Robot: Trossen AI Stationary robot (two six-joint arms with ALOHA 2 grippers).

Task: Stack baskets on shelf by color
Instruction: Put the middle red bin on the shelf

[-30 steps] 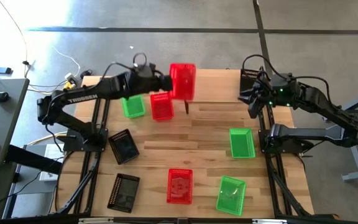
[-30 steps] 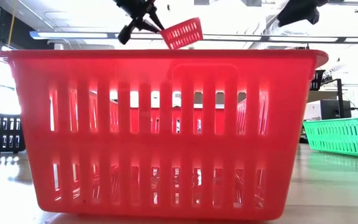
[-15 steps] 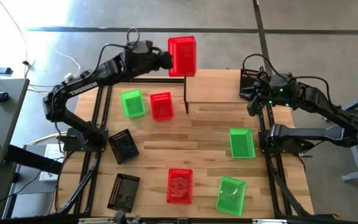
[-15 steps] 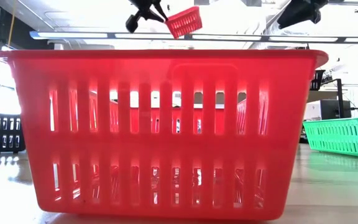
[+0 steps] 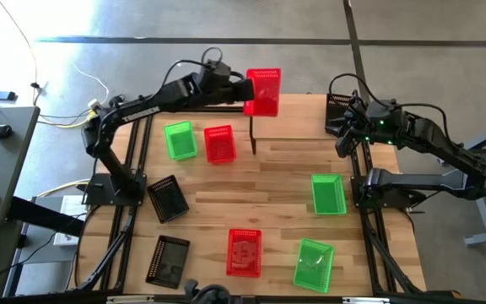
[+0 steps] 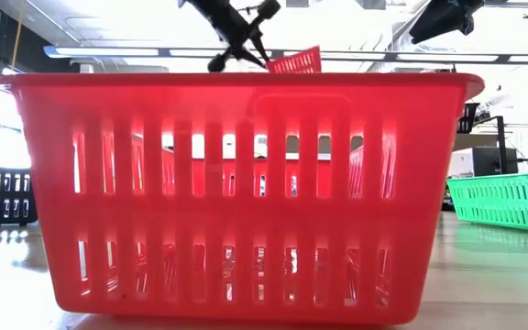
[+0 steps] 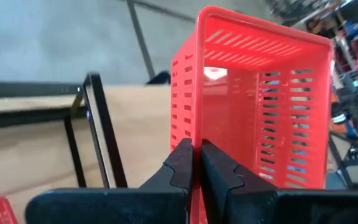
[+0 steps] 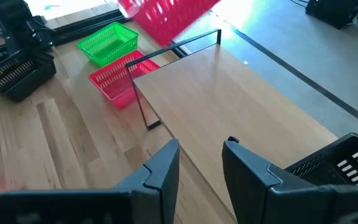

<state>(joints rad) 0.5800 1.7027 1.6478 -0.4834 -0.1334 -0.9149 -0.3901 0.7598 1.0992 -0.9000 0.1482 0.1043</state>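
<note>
High view: the left arm reaches far across the table, its left gripper [image 5: 245, 88] clamped tight on the rim of a red basket [image 5: 263, 91], held in the air at the shelf [image 5: 289, 118] edge. The right gripper [image 8: 201, 152], fingers spread and empty, hovers over the shelf's opposite end beside a black basket [image 8: 353, 165].

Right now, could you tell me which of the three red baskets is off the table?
The red basket held up by the left gripper at the shelf's far corner. The other two red ones sit on the table.
</note>
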